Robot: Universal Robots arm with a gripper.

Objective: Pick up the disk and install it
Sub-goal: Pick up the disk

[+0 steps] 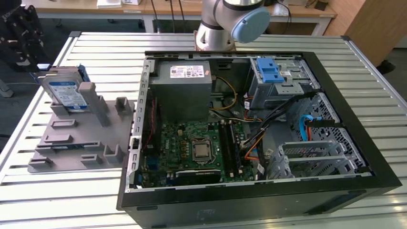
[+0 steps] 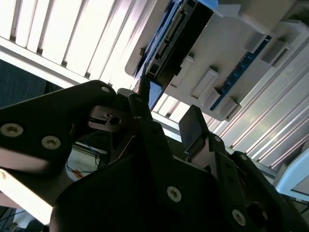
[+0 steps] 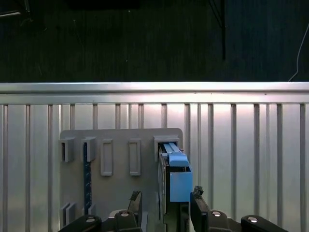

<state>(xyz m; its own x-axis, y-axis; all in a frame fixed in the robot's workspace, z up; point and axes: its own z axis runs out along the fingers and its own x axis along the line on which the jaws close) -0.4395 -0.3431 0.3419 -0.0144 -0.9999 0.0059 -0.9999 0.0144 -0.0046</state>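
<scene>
One disk (image 1: 66, 93) stands in one grey holder (image 1: 76, 138) at the exterior view's left. One open computer case (image 1: 241, 202) lies on one slatted metal table (image 1: 64, 191). Inside the case are one power supply (image 1: 184, 88), one motherboard (image 1: 188, 143) with one processor socket (image 1: 202, 150), one blue latch (image 1: 272, 71), and two metal drive cages, the far cage (image 1: 286, 88) and the near cage (image 1: 315, 157). One robot arm (image 1: 226, 21) is present, and one gripper (image 3: 166, 205) with two fingers (image 3: 199, 205).

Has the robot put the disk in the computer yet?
Not yet. Nothing looks done: the disk stands in its grey holder on the table, outside the computer case. In hand: nothing; the open gripper is lined up near the disk. Grabbing and installing are both left.
</scene>
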